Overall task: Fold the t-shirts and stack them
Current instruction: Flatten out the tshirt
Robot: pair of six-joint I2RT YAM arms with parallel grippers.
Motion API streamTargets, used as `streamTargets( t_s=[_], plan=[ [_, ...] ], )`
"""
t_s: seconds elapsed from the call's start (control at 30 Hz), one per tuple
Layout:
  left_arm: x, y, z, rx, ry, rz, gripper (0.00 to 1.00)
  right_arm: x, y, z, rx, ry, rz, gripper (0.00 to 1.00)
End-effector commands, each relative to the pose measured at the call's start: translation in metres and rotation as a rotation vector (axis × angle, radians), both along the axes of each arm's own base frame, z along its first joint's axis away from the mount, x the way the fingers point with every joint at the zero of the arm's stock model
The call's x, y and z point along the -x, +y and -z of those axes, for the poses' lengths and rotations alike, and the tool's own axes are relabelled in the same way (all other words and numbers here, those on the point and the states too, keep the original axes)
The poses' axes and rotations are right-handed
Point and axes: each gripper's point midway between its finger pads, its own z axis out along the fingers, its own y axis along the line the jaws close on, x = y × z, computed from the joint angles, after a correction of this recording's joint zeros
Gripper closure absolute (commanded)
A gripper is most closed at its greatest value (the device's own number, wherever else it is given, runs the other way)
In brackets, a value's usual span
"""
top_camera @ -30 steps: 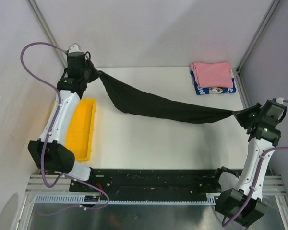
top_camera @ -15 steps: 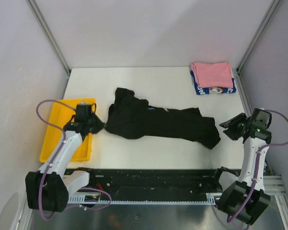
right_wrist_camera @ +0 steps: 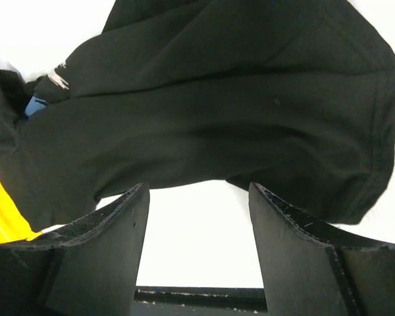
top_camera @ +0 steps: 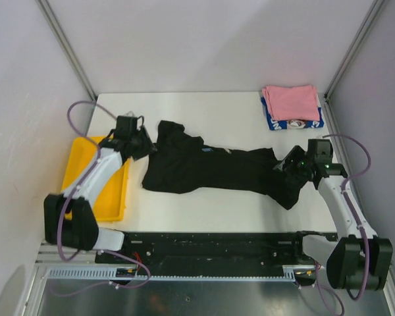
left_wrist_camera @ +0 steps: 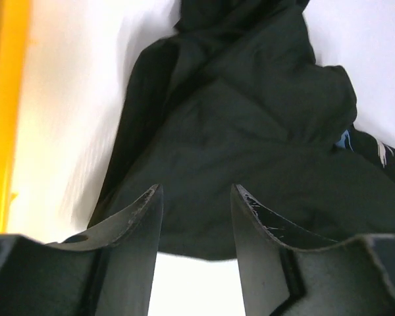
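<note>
Black t-shirt point(right_wrist_camera: 217, 85) seemingly beneath parted pincer point(right_wrist_camera: 197, 191)

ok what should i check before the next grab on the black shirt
1. Left gripper open and empty: ok.
2. Right gripper open and empty: ok.
3. Black t-shirt lying flat: not ok, bunched and creased.
4. Black t-shirt clear of yellow tray: ok.
5. Print side up: cannot tell.
6. Pink t-shirt folded on blue-and-white t-shirt, ready as the stack: ok.

A yellow tray point(top_camera: 113, 194) lies at the left edge of the white bench point(top_camera: 210, 115), partly overhanging it.
</note>
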Motion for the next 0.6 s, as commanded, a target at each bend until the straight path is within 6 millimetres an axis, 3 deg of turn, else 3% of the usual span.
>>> streamTargets(
  t_s=[0.0, 0.27, 0.47, 0.57],
  plan=[
    [-0.043, -0.012, 0.004, -0.135, -0.013, 0.081, 0.52, -0.033, -0.001, -0.017, 0.038, -0.097, 0.04, 0.34],
    [-0.092, -0.034, 0.033, -0.155, 0.049, 0.121, 0.54, -0.035, -0.007, -0.005, 0.08, -0.064, 0.05, 0.34],
    [-0.097, -0.039, 0.053, -0.161, 0.092, 0.114, 0.56, -0.035, -0.008, 0.001, 0.092, -0.047, 0.04, 0.34],
    [-0.096, -0.039, 0.057, -0.16, 0.1, 0.105, 0.63, -0.036, -0.008, 0.004, 0.093, -0.038, 0.037, 0.35]
  ],
)
